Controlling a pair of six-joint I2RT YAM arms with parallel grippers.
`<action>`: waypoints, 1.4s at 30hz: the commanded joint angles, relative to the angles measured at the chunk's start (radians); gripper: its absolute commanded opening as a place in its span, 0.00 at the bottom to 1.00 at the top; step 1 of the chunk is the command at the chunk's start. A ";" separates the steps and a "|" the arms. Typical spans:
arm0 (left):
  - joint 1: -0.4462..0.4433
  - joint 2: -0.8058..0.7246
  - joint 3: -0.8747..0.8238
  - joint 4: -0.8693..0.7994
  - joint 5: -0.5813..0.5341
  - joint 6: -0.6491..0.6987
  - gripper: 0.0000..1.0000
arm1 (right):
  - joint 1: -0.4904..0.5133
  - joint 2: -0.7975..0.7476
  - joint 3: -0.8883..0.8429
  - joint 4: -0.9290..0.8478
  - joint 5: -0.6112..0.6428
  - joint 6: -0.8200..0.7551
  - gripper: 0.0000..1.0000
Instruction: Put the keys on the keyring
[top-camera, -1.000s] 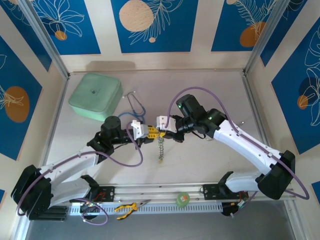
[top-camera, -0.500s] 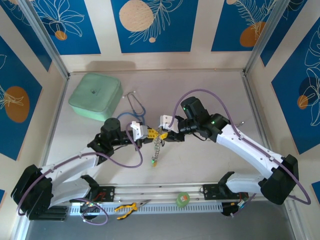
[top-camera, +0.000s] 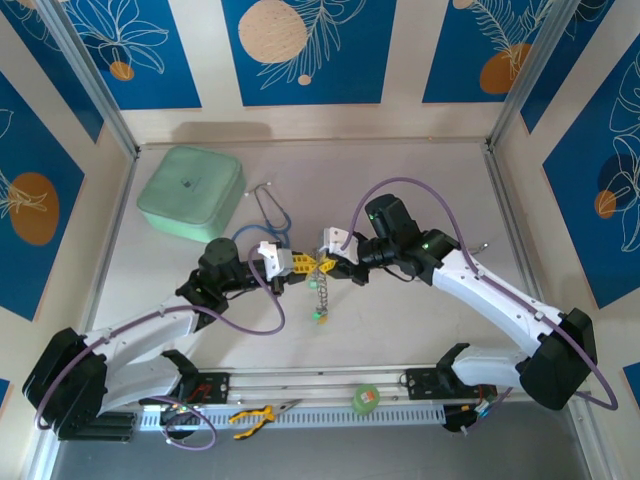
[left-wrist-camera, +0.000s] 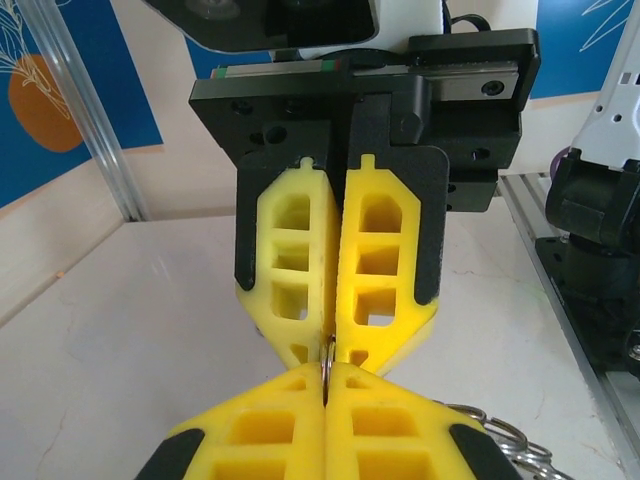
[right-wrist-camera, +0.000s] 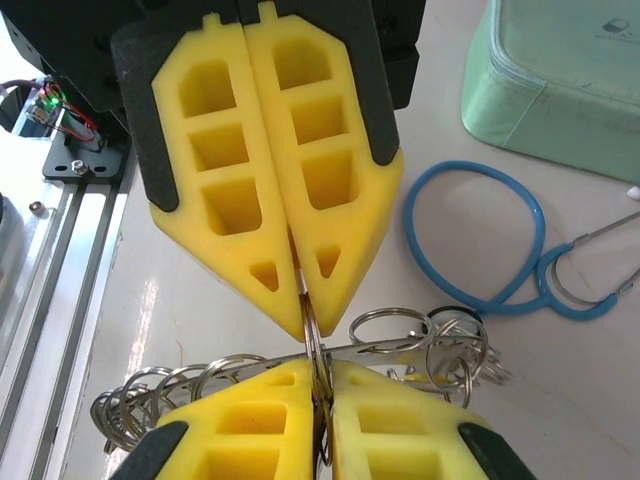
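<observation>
Two grippers meet tip to tip above mid-table: left gripper (top-camera: 297, 264) and right gripper (top-camera: 335, 263), both pinched tight on the thin keyring (right-wrist-camera: 312, 340), probably steadying it for threading. Small loops (top-camera: 320, 298) dangle beneath. Beyond lie a blue stethoscope (right-wrist-camera: 474, 166) and a green case (top-camera: 190, 192).

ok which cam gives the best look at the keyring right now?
Right wrist. The keyring is close and sharp there, its small loops fanned out beside the pinching yellow fingertips. Left wrist catches a thin edge-on sliver plus a few loops at the bottom right. Top external shows it tiny, with the small loops dangling below.
</observation>
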 joint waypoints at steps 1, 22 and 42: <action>-0.007 0.001 -0.002 0.063 0.008 -0.022 0.00 | -0.007 -0.023 0.014 0.011 -0.074 0.006 0.04; -0.007 -0.033 0.150 -0.361 -0.021 0.191 0.23 | 0.144 0.101 0.260 -0.329 0.269 -0.196 0.00; -0.007 -0.039 0.035 -0.065 -0.016 0.066 0.00 | 0.042 -0.084 0.052 -0.091 0.124 -0.021 0.40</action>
